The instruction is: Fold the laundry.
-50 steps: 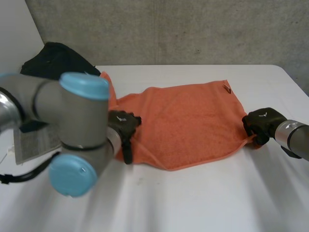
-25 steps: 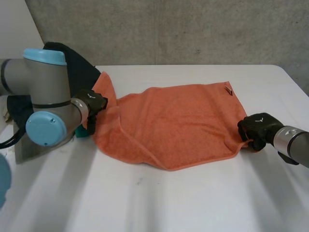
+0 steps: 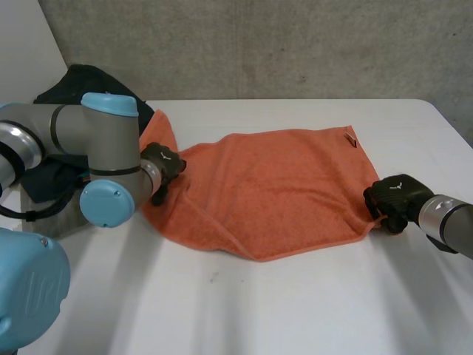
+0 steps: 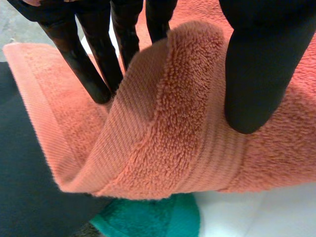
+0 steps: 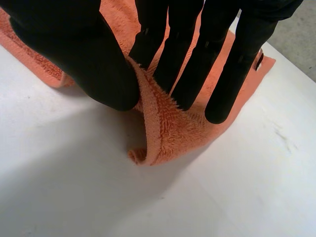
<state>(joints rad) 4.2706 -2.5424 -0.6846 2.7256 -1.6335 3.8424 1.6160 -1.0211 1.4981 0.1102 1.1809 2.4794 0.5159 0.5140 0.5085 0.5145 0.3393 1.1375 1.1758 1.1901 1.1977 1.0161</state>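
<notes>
The robot's left hand [image 3: 164, 166] sits at the left short end of a rectangular orange terry towel [image 3: 284, 188]. Its fingers [image 4: 94, 64] are on one side and its thumb [image 4: 254, 74] on the other of a raised ridge of the hemmed edge, closed in on that ridge in a loose pinch. Just past this hand, partly under the towel's rim, lie a rumpled dark garment [image 4: 24, 177] and a patch of fluffy teal cloth [image 4: 158, 219], toward the far-left corner of the white table [image 3: 295, 303]. The right hand [image 3: 390, 197] is at the opposite short end, near the towel's near-right corner, with thumb [image 5: 98, 69] and fingers clamped on a turned-up lip of the edge that stands slightly off the table. Between the two hands the towel lies mostly flat across the middle of the table, closer to the far edge than the near one. Its left end is rumpled and carries a diagonal crease. Its long axis runs from the table's left side to its right, along the line joining the hands. Each hand holds its own end, so neither seems to need a reach. The coming fold probably turns on that axis, by carrying one short end along it to meet the other.
</notes>
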